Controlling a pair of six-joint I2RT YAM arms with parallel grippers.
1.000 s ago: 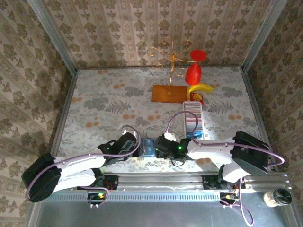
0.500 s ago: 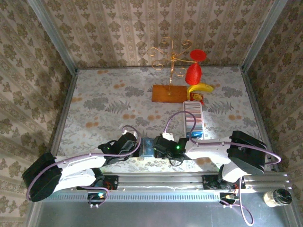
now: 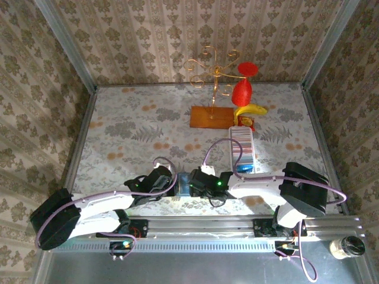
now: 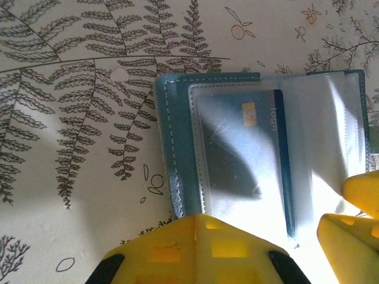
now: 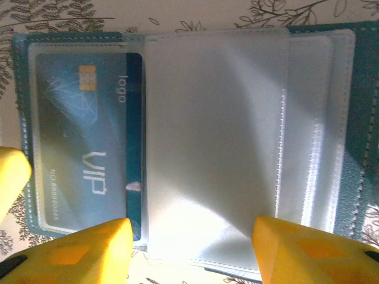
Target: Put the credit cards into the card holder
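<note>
Top external view: the card holder point(image 3: 185, 182) lies on the counter point(image 3: 130, 136) close to its near edge, between the tips of the two arms. The left jaws are just beside it on the left and the right jaws just beside it on the right. A long white tray point(image 3: 232, 151) sits farther back and to the right. In the left wrist view the holder lies opened flat like a book. Its long axis runs across the picture, with the teal cover's stitched edge at the left and clear pockets over the inside. The left jaws are closed together, and their yellow fingers point(image 4: 195, 248) cover the holder's near edge; whether they pinch that edge cannot be told. In the right wrist view a blue credit card point(image 5: 77, 136) sits in the left-hand pocket. Its long axis runs crosswise to the holder's, and its chip end points away from the fingers. The right jaws stand moderately apart, and the near edge of a loose clear sleeve point(image 5: 213, 142) lies in the gap between them, unclamped.
</note>
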